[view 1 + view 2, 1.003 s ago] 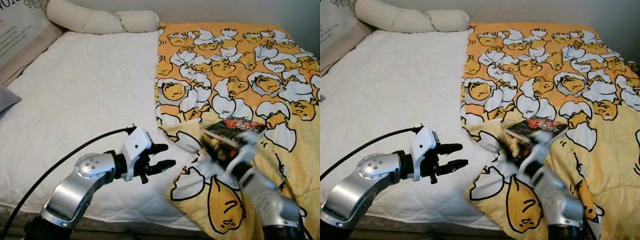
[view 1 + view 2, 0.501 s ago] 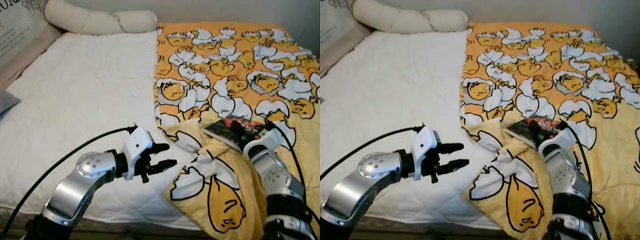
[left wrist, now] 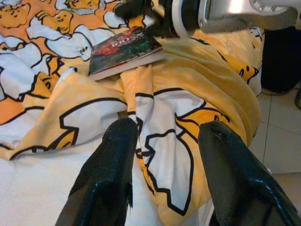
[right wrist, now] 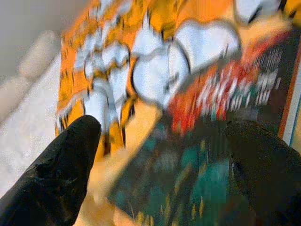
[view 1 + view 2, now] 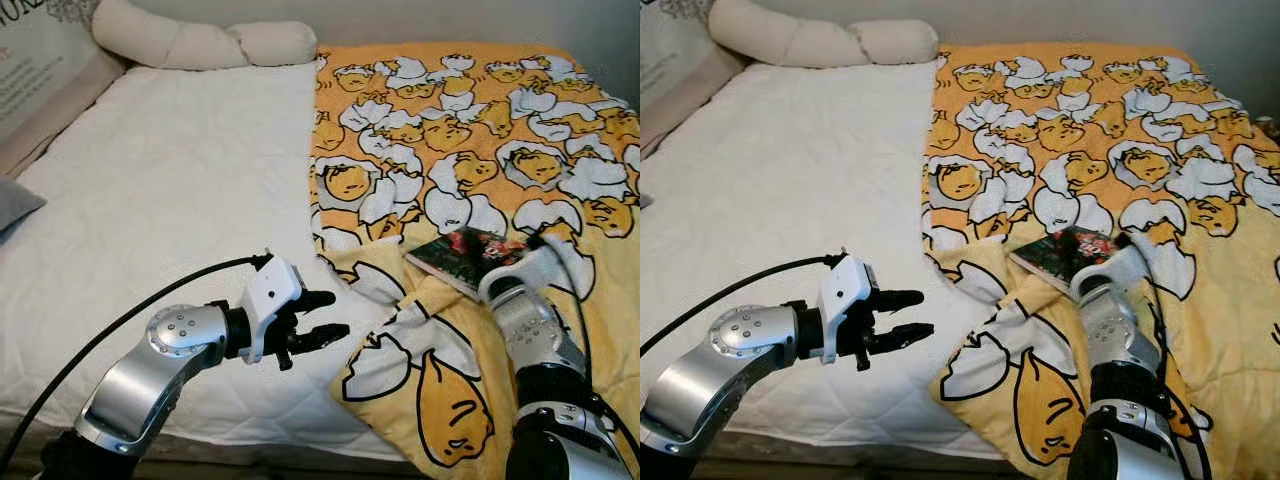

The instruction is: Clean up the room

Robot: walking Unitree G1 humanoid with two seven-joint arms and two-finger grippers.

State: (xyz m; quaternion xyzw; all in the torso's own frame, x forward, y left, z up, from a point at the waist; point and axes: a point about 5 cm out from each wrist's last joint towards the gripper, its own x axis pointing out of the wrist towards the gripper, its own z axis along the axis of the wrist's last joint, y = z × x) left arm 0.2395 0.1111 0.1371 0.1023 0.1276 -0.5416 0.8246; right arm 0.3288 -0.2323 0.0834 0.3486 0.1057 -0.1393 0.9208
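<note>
A dark book [image 5: 462, 254] with a red and green cover lies on the yellow egg-print blanket [image 5: 470, 150] covering the right half of the bed. My right arm [image 5: 527, 325] reaches up from below, its white wrist at the book's right end. In the right wrist view my right gripper [image 4: 164, 141] is open, with the blurred book [image 4: 207, 160] close in front between the two black fingers [image 4: 66, 160]. My left gripper [image 5: 338, 313] hovers open over the white mattress, just left of the blanket's folded edge. It points toward the book [image 3: 124, 49].
The white quilted mattress [image 5: 170, 190] takes up the bed's left half. Long cream pillows [image 5: 200, 42] lie at its head, and a grey cushion [image 5: 15, 200] is at the left edge. The blanket's rumpled corner [image 5: 420, 380] hangs over the near edge. Tiled floor [image 3: 282, 141] is beside the bed.
My right arm has swung from the book's near left corner round to its right end, and its motion blur has gone. The left arm has stayed put.
</note>
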